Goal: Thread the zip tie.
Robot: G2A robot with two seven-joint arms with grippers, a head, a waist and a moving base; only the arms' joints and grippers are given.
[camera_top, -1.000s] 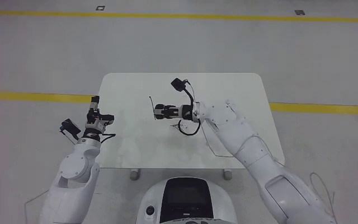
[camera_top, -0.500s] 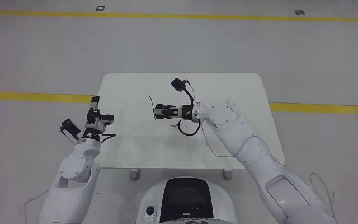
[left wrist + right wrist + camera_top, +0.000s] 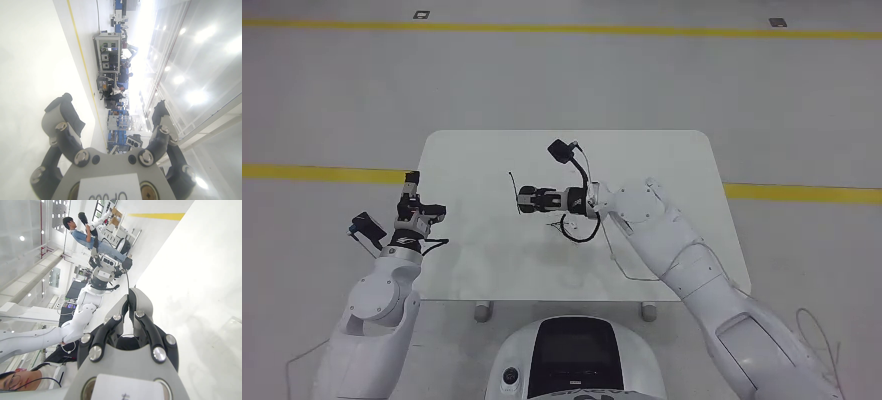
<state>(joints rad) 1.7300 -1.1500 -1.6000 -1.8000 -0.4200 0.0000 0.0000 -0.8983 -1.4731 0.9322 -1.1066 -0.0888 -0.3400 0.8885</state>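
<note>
Over the middle of the white table, my right gripper is shut on a thin black zip tie. In the right wrist view the tie sticks straight out from between the closed fingertips of that gripper. It is a bare strip with nothing around it. My left gripper is at the table's left edge, well apart from the tie. In its own wrist view this gripper is open, with nothing between its fingers.
The tabletop around the right gripper is white surface, bare but for a few thin strips just below the gripper. Its left edge lies beside the left arm. Grey floor with yellow lines surrounds the table.
</note>
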